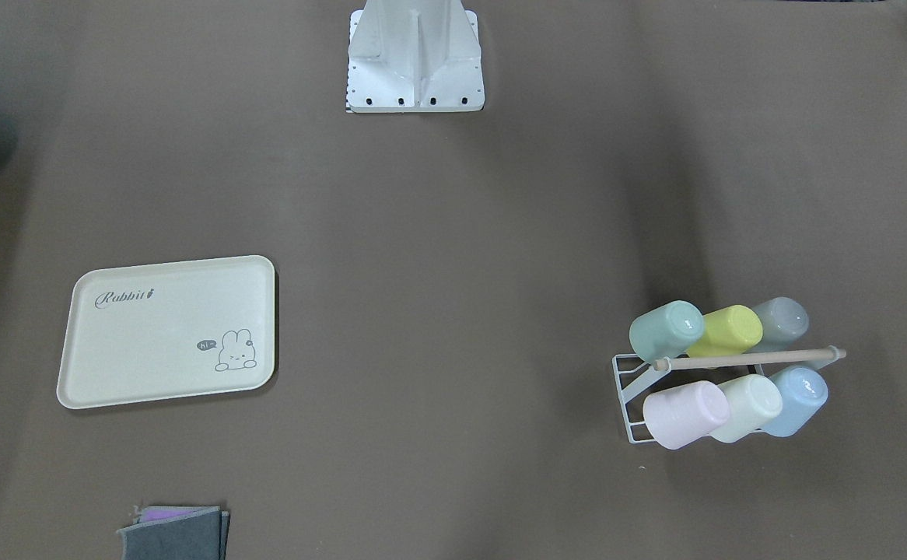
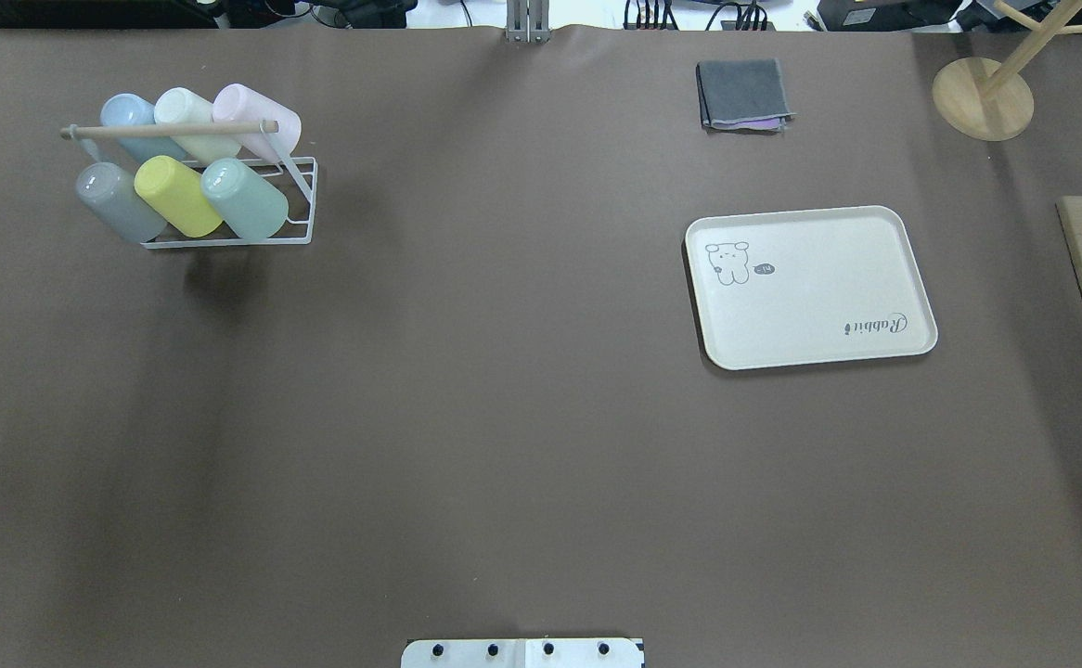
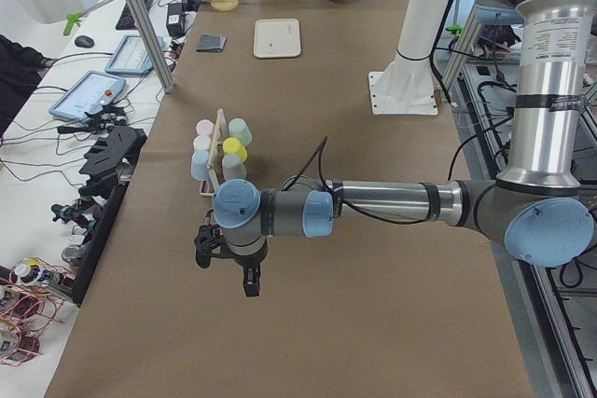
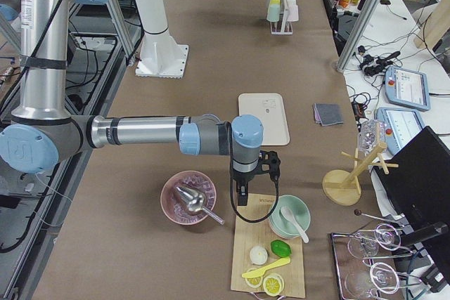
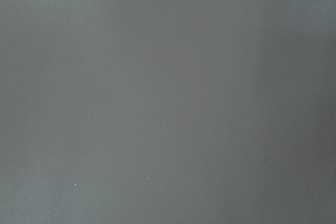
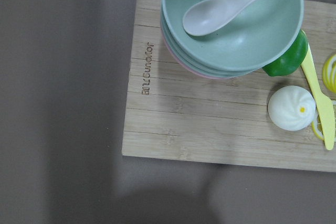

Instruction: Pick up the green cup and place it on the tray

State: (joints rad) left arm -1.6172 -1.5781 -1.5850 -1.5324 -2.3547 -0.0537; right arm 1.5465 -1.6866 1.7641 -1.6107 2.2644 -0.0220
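The green cup (image 1: 665, 330) (image 2: 246, 198) lies tilted on a white wire rack (image 1: 626, 393) (image 2: 307, 199), in the row nearer the robot, beside a yellow-lime cup (image 1: 727, 330). The cream tray (image 1: 150, 358) (image 2: 819, 297) with "Rabbit" script lies flat with nothing on it, on the other half of the table. My left gripper (image 3: 227, 270) hangs over bare table short of the rack; I cannot tell whether it is open. My right gripper (image 4: 256, 184) hangs beyond the tray near a wooden board; I cannot tell its state either. Neither gripper shows in the overhead or front views.
The rack also holds grey, blue, pale cream and pink cups under a wooden bar (image 2: 170, 130). A folded grey cloth (image 2: 743, 95) lies past the tray. A wooden board (image 6: 220, 114) carries stacked bowls (image 6: 233, 24) with a spoon and toy food. A wooden stand (image 2: 984, 97) is at the far right.
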